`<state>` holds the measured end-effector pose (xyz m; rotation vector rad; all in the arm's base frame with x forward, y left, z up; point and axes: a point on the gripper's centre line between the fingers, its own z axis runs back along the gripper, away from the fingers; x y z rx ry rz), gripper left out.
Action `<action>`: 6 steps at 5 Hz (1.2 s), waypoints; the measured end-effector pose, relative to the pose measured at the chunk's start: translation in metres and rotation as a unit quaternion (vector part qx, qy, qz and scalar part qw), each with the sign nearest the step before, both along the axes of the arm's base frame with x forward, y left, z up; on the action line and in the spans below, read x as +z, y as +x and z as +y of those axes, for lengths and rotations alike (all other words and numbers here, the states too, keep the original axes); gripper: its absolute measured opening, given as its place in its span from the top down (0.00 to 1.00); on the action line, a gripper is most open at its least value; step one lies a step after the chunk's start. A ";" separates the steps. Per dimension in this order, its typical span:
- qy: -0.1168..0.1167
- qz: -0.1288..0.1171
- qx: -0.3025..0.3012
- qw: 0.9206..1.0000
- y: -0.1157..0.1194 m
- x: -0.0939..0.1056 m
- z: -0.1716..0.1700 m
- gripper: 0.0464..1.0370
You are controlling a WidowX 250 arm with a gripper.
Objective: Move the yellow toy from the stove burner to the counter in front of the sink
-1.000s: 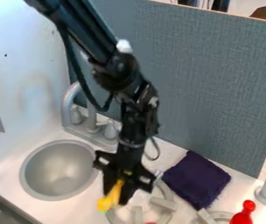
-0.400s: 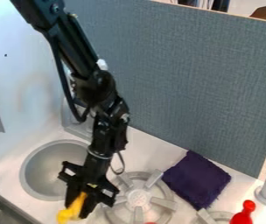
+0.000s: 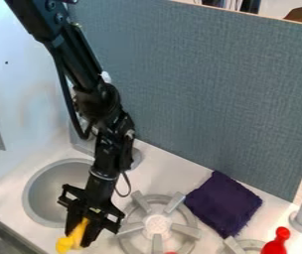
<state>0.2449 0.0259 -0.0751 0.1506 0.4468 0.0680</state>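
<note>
Camera view: jaws clamp a yellow toy point(image 3: 73, 237) near the sink point(image 3: 26, 196); bumping the toy's jutting end could twist it loose.

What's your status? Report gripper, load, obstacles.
Gripper closed on yellow item, near sink. Burner close by. Purple cloth past burner, off the gripper.

Yellow object point(image 3: 71, 239), slanting in the gripper point(image 3: 81, 237), near the sink point(image 3: 33, 214)
</note>
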 end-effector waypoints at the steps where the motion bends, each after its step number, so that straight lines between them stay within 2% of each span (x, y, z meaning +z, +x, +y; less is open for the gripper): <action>1: -0.007 -0.019 0.011 1.000 0.004 -0.007 0.010 0.65; 3: -0.026 -0.011 0.005 1.000 0.014 -0.027 0.011 0.65; 4: -0.045 -0.023 0.011 0.999 0.016 -0.030 0.009 0.60; 5: -0.064 -0.028 0.032 0.997 0.009 -0.033 0.003 0.28; 6: -0.065 -0.102 0.033 0.992 0.024 0.009 0.002 0.04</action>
